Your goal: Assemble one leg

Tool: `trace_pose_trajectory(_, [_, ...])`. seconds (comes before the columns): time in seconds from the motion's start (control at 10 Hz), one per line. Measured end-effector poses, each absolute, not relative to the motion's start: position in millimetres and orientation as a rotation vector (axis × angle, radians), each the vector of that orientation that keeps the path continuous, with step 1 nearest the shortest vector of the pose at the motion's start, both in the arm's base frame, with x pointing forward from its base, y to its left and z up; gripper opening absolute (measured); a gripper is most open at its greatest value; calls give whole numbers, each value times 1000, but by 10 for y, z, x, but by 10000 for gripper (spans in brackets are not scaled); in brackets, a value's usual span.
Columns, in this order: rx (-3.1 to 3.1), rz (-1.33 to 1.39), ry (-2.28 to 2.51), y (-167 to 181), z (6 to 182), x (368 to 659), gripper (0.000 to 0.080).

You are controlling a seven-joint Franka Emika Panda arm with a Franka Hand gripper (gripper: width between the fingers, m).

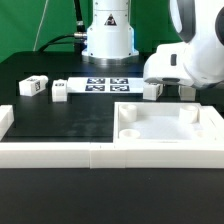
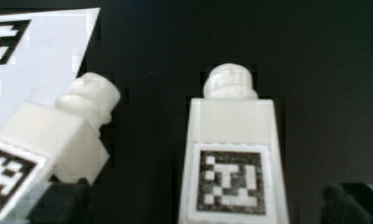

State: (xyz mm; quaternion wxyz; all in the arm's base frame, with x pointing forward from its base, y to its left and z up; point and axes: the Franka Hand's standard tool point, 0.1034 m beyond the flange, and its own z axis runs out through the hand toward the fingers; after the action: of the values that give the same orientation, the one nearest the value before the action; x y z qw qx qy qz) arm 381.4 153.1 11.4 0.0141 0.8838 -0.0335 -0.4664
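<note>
in the wrist view a leg (image 2: 234,140) lies flat on the black table (image 2: 147,60), its tag face up and its narrow peg end pointing away from the camera. the gripper (image 2: 204,202) hangs over it with its jaws wide apart. one dark fingertip (image 2: 355,196) stands clear of the leg on one side. the other sits on the far side, over the second leg (image 2: 58,135). both tips are dim and blurred at the picture's edge, but nothing is clamped between them and the hand holds nothing.

the second leg lies just beside the first, tilted toward it at the peg end, with a strip of bare table between them. the marker board (image 2: 37,38) is near its peg end.

in the exterior view the arm (image 1: 190,55) leans in from the exterior view's right and comes down low. two white legs show under it, one just off the marker board's right end and the other farther right; i cannot tell which of the pair is which. two more legs (image 1: 33,86) (image 1: 60,90) lie well apart from these, toward the exterior view's left. the large square panel (image 1: 165,128), with its raised rim and corner holes, sits in front of the arm. a white fence (image 1: 50,152) runs along the table's front edge.
</note>
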Motion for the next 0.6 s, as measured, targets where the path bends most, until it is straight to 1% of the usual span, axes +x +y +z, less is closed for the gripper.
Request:
trace_pose_trajectory(0.1, [2753, -1446, -100, 1541, 75, 3764, 649])
trace_pose_trajectory(0.3, [2749, -1445, -91, 1560, 62, 3735, 649])
trace_pose_trajectory(0.4, [2749, -1445, -90, 1564, 62, 3735, 623])
trace_pose_trajectory(0.5, [2749, -1445, -89, 1562, 61, 3735, 623])
trace_pose_trajectory(0.6, [2749, -1445, -88, 1562, 61, 3734, 442])
